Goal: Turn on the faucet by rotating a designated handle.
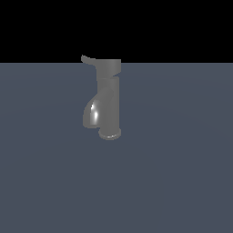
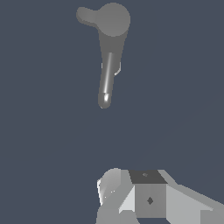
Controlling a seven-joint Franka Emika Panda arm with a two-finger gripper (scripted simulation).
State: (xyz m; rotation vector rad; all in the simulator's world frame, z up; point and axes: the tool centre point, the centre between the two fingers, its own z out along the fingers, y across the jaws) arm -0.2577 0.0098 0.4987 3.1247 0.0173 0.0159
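Nearest the wrist camera, only part of the white-and-grey gripper shows, well apart from the faucet and touching nothing; whether its jaws are spread or closed cannot be told, and the exterior view does not show it at all. That dark grey faucet stands upright on the flat blue-grey floor. Its handle sticks out sideways from the faucet's wider cap, on the same side as the spout bulging lower down the body.

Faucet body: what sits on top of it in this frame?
A wider round cap tops the faucet, and the handle sticks out sideways from it toward the exterior view's left. Nothing rests on the cap; the gripper is apart. The cap's joint underneath is visible.
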